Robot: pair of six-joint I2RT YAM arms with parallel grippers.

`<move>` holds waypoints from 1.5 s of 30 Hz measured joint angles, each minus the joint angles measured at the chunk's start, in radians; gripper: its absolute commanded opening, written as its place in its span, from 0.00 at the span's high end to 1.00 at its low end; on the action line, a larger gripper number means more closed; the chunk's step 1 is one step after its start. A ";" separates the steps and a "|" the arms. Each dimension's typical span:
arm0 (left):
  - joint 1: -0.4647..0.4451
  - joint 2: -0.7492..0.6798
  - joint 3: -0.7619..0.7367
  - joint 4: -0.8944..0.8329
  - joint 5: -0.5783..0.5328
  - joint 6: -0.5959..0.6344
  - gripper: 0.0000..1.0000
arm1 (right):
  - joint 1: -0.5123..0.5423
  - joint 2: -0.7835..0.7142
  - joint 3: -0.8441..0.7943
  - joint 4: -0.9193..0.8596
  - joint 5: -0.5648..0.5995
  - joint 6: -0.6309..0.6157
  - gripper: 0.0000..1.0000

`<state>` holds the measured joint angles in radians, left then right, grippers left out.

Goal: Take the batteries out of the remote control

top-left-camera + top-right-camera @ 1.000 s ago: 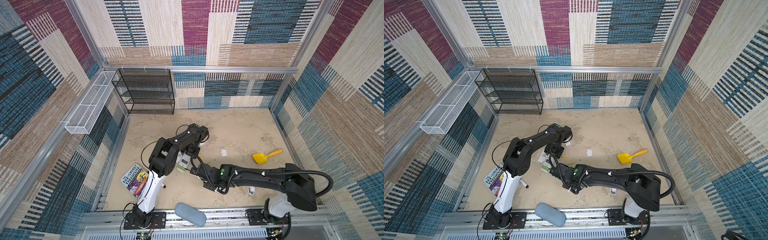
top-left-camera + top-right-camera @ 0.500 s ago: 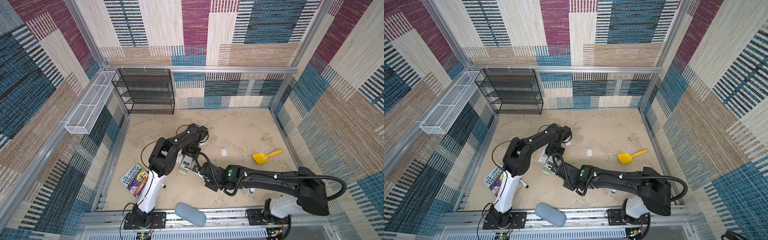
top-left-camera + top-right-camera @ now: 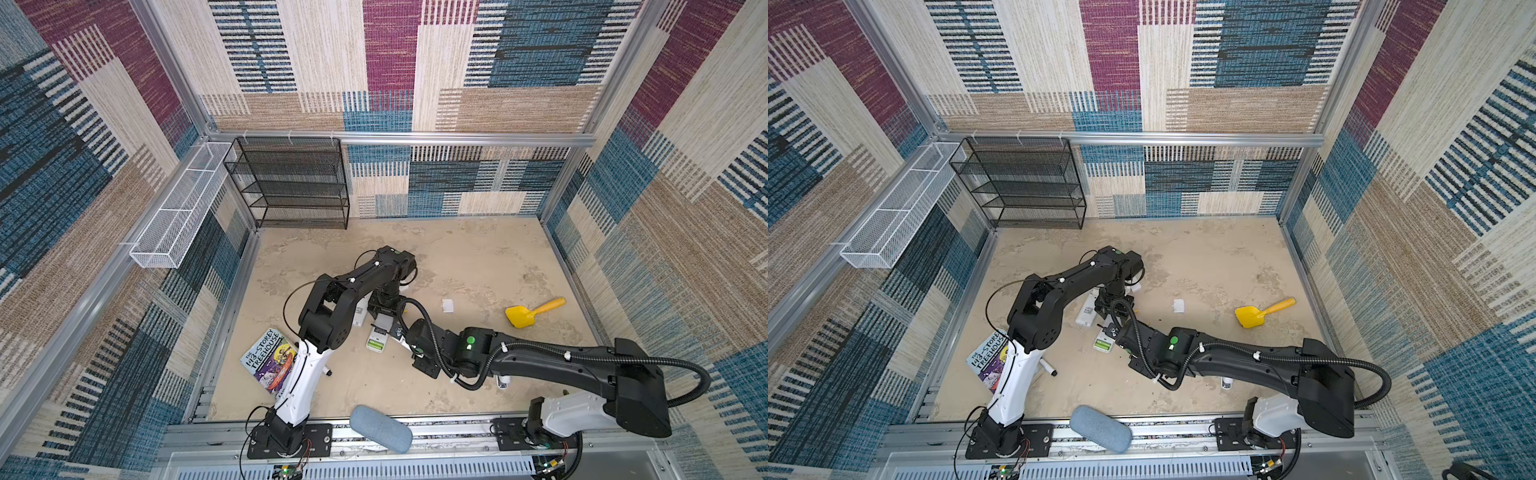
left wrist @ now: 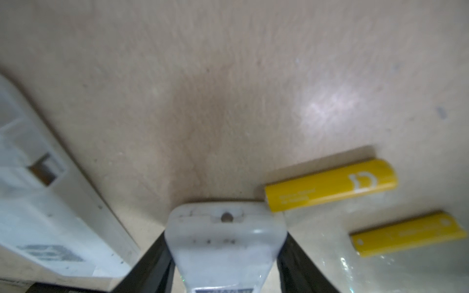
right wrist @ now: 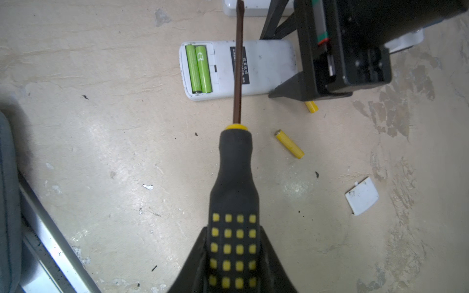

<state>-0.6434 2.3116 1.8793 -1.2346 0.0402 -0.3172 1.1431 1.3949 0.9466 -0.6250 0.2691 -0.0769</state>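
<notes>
Glossy batteries [image 4: 330,187], white plastic remote [image 5: 264,68], rubbery-handled screwdriver [image 5: 234,190], matt tabletop [image 5: 127,152].

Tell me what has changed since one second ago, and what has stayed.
The right arm rose a little, the right gripper keeping hold of the screwdriver. The left gripper stayed around the end of the remote control; the green batteries remain inside it, and the yellow scoop did not move.

Two batteries [image 5: 198,68] lie in the remote [image 5: 264,68], two beside it.
</notes>
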 measured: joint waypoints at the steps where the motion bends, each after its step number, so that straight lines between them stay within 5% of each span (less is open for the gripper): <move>1: 0.000 0.000 0.000 0.005 0.005 0.000 0.27 | 0.000 0.001 0.000 0.000 0.000 0.000 1.00; 8: 0.000 -0.006 0.006 0.026 0.014 0.003 0.20 | -0.022 0.002 -0.006 0.014 -0.008 0.000 1.00; 23: 0.049 -0.172 -0.003 0.128 0.054 0.008 0.23 | -0.073 -0.083 -0.093 0.105 -0.023 0.016 1.00; 34: 0.150 -0.499 -0.316 0.303 0.154 -0.061 0.26 | -0.124 -0.131 -0.131 0.173 0.018 0.032 1.00; 45: 0.180 -0.711 -0.724 0.822 0.381 -0.425 0.35 | -0.144 -0.105 -0.107 0.265 0.063 0.065 1.00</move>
<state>-0.4629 1.6001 1.1553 -0.4122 0.4213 -0.7425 0.9993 1.2903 0.8394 -0.3599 0.3325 -0.0120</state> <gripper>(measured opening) 0.682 0.274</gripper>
